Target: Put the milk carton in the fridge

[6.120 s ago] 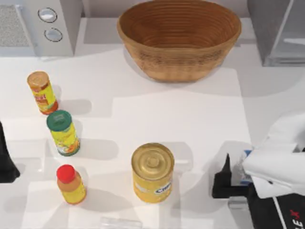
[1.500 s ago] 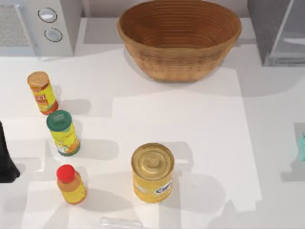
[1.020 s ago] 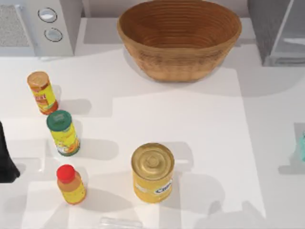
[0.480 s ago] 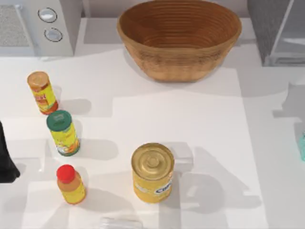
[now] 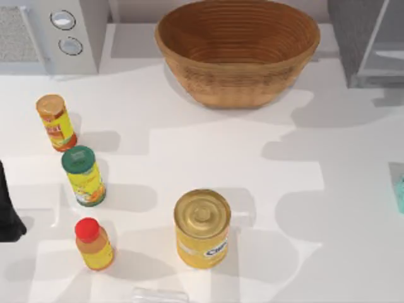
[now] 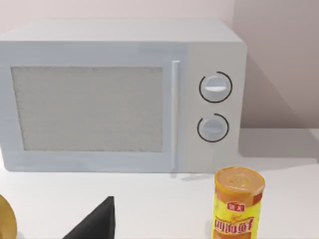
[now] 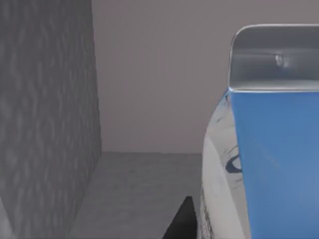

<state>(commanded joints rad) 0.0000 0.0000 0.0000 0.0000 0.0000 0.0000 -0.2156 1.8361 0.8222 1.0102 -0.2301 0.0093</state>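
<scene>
In my right wrist view, the white blue-topped milk carton (image 7: 259, 149) stands upright against my hand, grip unclear; the dark-grey speckled fridge (image 7: 47, 114) wall rises just beside it.

Blue-topped white milk carton (image 7: 269, 164), dark-grey speckled fridge (image 7: 45, 114), tan ribbed basket (image 5: 237, 50), possibly gold-lidded yellow can (image 5: 202, 228)

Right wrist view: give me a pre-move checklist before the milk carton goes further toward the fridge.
1. White carton with blue top close before the right wrist camera: ok.
2. Right grip on it: cannot tell.
3. Dark-grey speckled fridge wall beside the carton, grey floor ahead: ok.
4. Fridge door open, seen from above: ok.
5. Carton released inside: cannot tell.
6. Left arm parked at the table's left edge, facing the light-grey microwave: ok.
</scene>
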